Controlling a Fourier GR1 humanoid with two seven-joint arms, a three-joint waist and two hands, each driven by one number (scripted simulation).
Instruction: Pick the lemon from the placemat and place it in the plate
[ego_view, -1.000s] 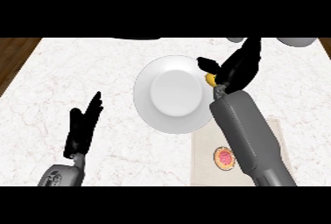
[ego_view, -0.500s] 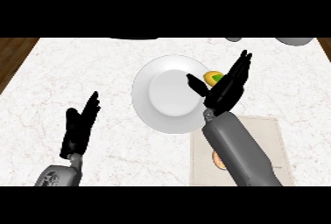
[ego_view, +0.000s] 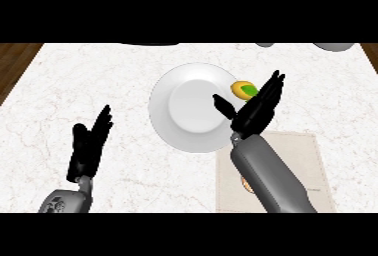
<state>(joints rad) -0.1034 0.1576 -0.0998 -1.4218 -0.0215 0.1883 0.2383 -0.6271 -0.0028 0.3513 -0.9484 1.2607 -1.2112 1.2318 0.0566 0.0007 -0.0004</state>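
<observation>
A white plate lies on the marble counter in the middle of the head view. The lemon, yellow with a green spot, sits at the plate's right rim; whether it rests on the rim or just beside it I cannot tell. My right hand is open with straight fingers, over the plate's right edge, just below and right of the lemon and partly hiding it. At the lower right lies the beige placemat, partly under my right forearm. My left hand rests open at the lower left, fingers up.
An orange round mark shows on the placemat beside my right forearm. Grey objects stand at the counter's far right edge. Dark wood borders the counter's left side.
My right hand has opened, releasing the lemon, and drawn back toward me. The lemon stays at the plate's right rim. The left hand has barely moved.
</observation>
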